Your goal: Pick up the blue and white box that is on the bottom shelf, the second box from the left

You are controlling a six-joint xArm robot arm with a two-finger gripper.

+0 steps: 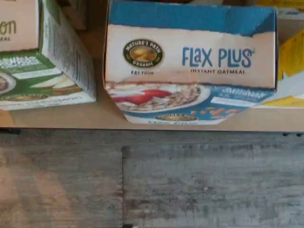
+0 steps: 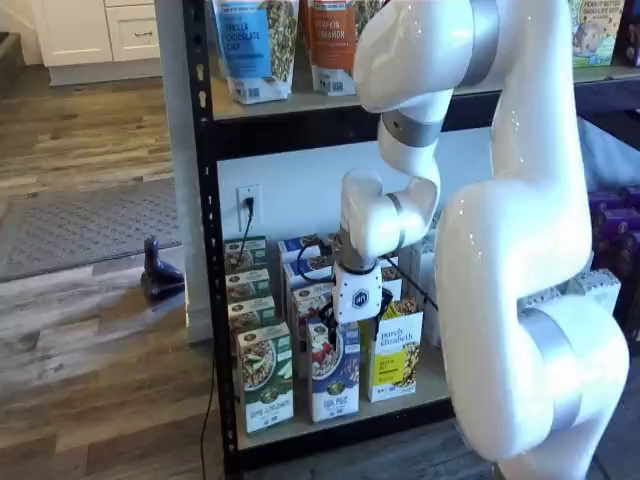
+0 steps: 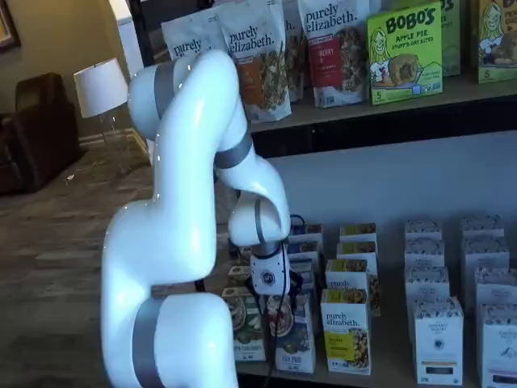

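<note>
The white-bodied gripper (image 2: 357, 318) hangs just above the tall blue and white cardboard box (image 2: 333, 372), front of its row on the pale beige bottom shelf (image 2: 300, 425), jaws spread wide to straddle its top.

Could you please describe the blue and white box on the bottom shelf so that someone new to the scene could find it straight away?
Start at the black rack's bottom shelf, the pale board near the floor. At its front edge stand five slim cartons side by side. The blue and white box is the second from the left, reading Flax Plus with a bowl of red berries, between the green and white box and the yellow box.
</note>
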